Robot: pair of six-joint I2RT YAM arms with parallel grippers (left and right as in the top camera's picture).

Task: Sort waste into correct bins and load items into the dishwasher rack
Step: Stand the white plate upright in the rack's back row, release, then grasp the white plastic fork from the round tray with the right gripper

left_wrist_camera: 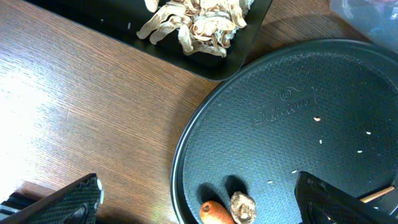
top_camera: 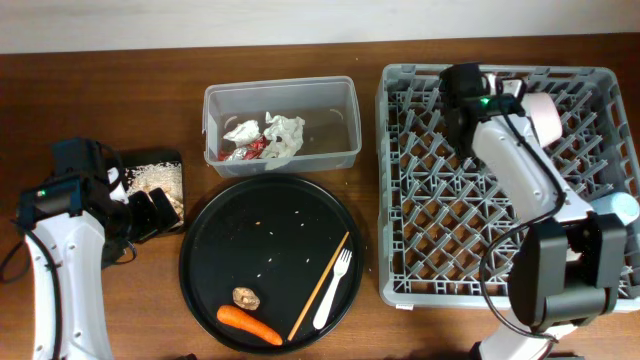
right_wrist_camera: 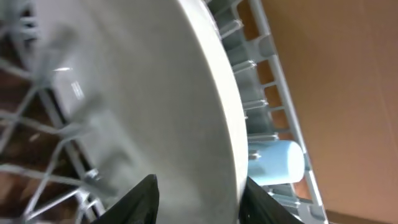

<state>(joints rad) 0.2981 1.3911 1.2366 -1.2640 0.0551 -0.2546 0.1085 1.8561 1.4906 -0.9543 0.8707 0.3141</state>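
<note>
big round black tray [top_camera: 225,250] sits on a brown wood-grain table [top_camera: 100,100], close to the table's front edge. the tray's got some embossed script [left_wrist_camera: 283,107] on its floor.

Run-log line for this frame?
left gripper: open, empty, by round tray | right gripper: part-open around white plate at rack | pending: carrot, brown lump, fork, chopstick

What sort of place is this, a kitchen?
Probably a robot test bench staged as kitchen clean-up, not a real kitchen: two robot arms at a wooden table, a grey dishwasher rack, and a clear tub of waste beside a round black tray.
</note>
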